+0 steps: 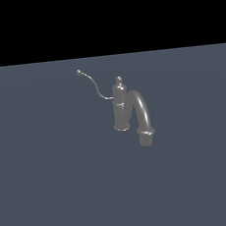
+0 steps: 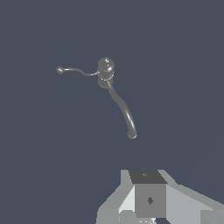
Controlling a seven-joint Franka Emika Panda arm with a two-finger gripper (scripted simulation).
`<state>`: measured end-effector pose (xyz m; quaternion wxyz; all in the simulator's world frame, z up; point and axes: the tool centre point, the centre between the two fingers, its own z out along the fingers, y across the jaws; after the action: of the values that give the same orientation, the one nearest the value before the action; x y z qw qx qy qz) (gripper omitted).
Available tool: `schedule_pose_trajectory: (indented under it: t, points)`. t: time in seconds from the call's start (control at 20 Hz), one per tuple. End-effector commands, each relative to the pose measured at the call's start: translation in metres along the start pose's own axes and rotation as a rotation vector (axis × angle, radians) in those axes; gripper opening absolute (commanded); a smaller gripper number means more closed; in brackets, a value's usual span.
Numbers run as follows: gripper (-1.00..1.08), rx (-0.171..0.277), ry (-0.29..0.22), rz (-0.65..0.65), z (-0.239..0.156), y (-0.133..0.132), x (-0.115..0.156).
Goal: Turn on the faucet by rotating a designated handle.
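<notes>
— Faucet [image 1: 120, 109] position? 
— Upright mid-worktop [image 1: 54, 190], handle [image 1: 93, 84] reaching toward the exterior view's left.
— And the claw [image 2: 148, 197]?
— Well apart from the faucet, touching nothing; its opening can't be told.

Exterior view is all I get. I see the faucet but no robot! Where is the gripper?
Observer: The wrist view shows part of the gripper. It is apart from the faucet and touches nothing.
Operator: Is it open?
Observer: I cannot tell. Only its blocky body shows, not clear fingertips.
Operator: Is anything blocking the handle?
Observer: No. From above, the handle is free, and it points away from the post in a different direction than the spout.
</notes>
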<state>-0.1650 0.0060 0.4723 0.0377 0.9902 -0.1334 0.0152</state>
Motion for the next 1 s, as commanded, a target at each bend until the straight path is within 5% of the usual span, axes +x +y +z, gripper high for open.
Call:
schedule_pose_trajectory:
  t: [0.0, 0.95]
  points:
    - [-1.00, 0.002, -0.001, 0.057, 0.005, -0.007, 0.013]
    - [-1.00, 0.019, -0.017, 0.488, 0.066, -0.065, 0.102]
